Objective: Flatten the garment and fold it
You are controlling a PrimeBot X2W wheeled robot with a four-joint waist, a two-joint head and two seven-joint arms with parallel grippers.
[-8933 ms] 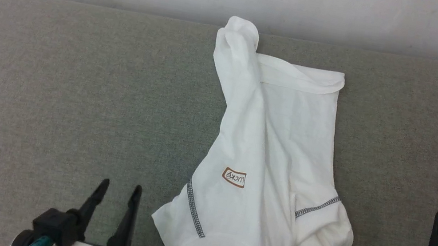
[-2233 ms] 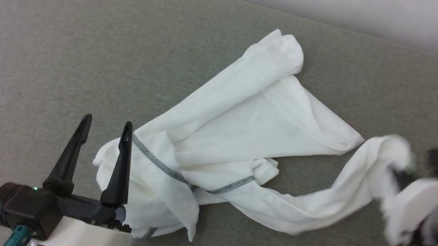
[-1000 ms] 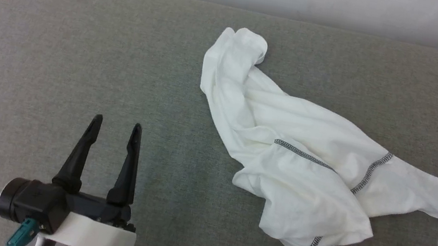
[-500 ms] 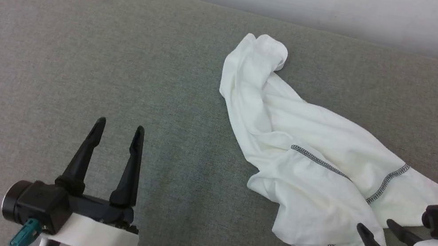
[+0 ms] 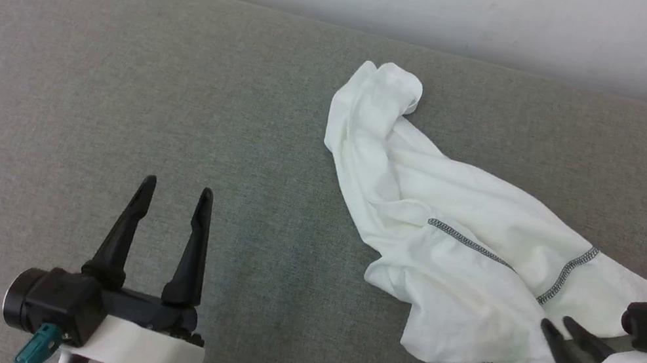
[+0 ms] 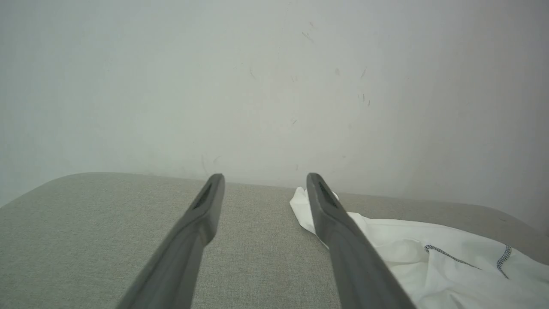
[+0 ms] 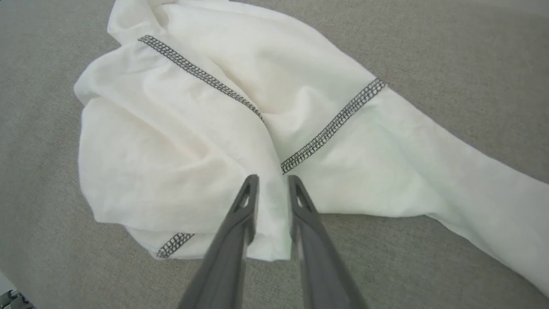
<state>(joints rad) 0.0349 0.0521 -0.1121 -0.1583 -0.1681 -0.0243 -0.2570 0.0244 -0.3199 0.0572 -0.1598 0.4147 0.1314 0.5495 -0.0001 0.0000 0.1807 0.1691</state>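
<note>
Garment (image 5: 471,247), white with dark zigzag seams (image 5: 466,240), lies crumpled on the right half of the grey tabletop (image 5: 116,72), with one sleeve trailing off toward the right edge. Right hand (image 5: 555,323): fingers drawn close together, poised over the garment's near edge. Left hand (image 5: 177,186): fingers apart, holding nothing, poised over bare tabletop well to the left of the garment.

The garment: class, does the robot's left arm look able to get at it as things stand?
Probably yes. The left gripper hangs open over the bare grey cushion, and nothing lies between it and the garment to its right; it would only need to reach across.
</note>
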